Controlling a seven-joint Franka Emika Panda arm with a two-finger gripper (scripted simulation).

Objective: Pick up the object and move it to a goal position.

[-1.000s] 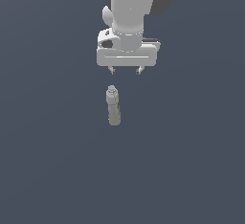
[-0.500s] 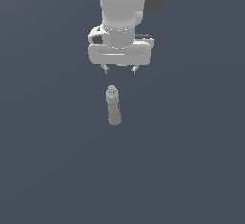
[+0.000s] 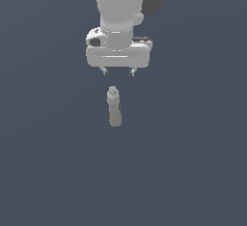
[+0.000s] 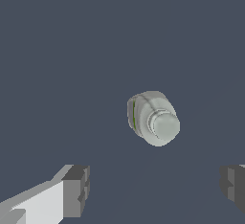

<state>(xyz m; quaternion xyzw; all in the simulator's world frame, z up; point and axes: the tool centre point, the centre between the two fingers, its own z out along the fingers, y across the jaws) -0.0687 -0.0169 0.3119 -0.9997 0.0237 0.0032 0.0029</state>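
Nearest to us in the exterior view, the bottle (image 3: 115, 107) stands upright on the flat dark ground (image 3: 193, 172), cap uppermost, with nothing touching it. In the wrist view we look almost straight down on its ribbed cap (image 4: 164, 125), a thin green label strip showing down one side. Beyond and above it hangs the gripper (image 3: 118, 71), its two fingertips (image 3: 103, 70) spread wide and holding nothing.

We judge the step in hand to be the approach for the grasp. To do it well we would first centre the bottle between the fingers (in the wrist view it sits off the line between them, not yet bracketed), then descend vertically with the opening kept wide. We would close on the wider body below the cap, since a tall slender bottle could tip if one finger nudged it first.

Farther back, the white arm (image 3: 123, 7) comes down from above, the hand pointing straight down, its finger line running across the exterior view
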